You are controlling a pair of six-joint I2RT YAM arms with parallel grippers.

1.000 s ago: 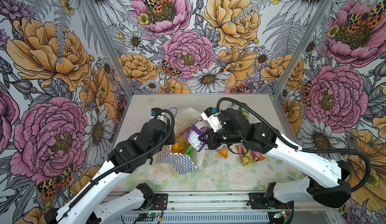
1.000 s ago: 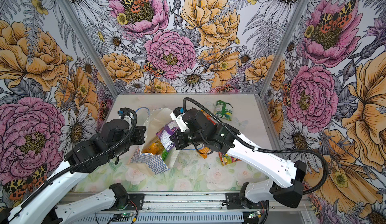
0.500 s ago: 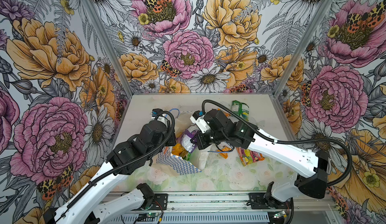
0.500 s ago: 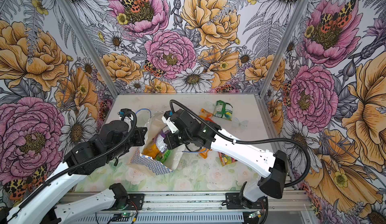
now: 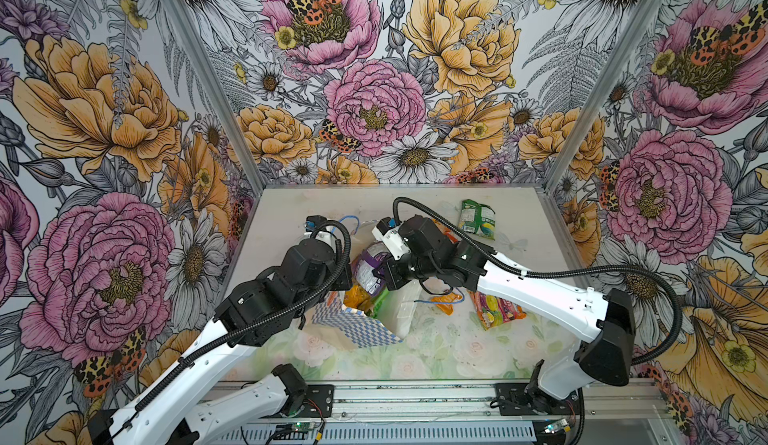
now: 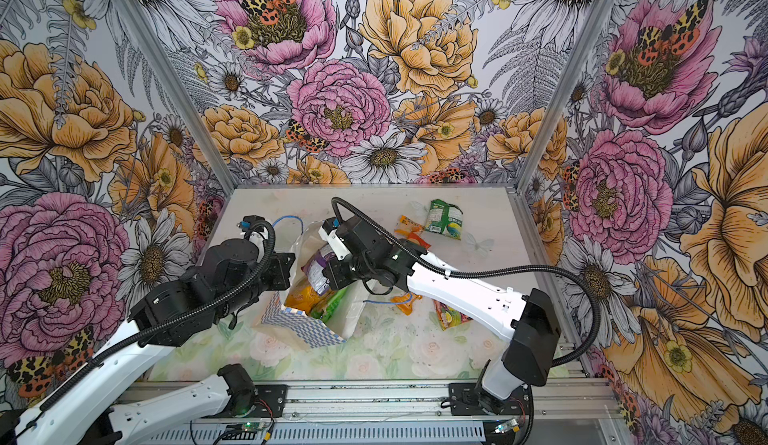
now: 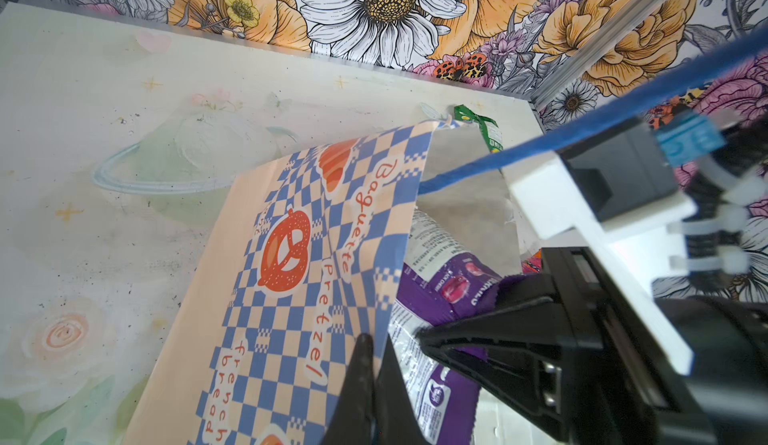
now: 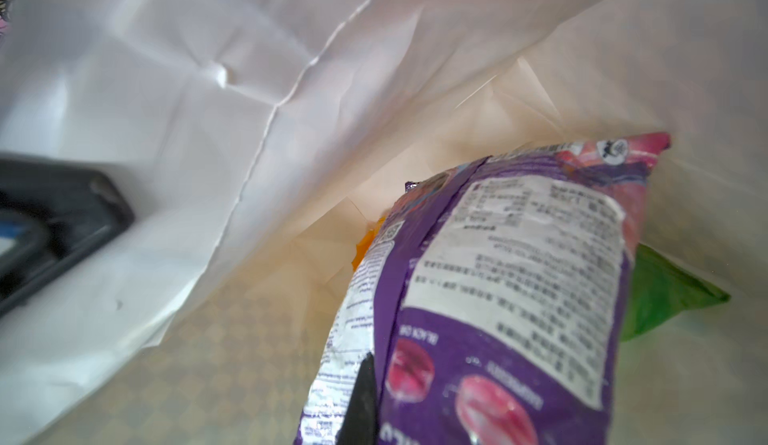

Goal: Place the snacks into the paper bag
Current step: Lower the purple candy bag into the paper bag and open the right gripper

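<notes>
Drop-in step: right gripper (image 8: 370, 401) clenched on purple packet (image 8: 498, 276); packet hangs ahead of its jaws, inside paper bag (image 8: 208, 110), above orange packet (image 8: 368, 239). Meanwhile left gripper (image 7: 368, 380) pinches bag rim, propping it open. Next, I reckon: release, back out clear of paper, fetch red-pink packet (image 5: 498, 310) to the right of right gripper.

Floral walls (image 5: 374, 110), pastel rose tabletop (image 5: 457, 351), perhaps scuffed
</notes>
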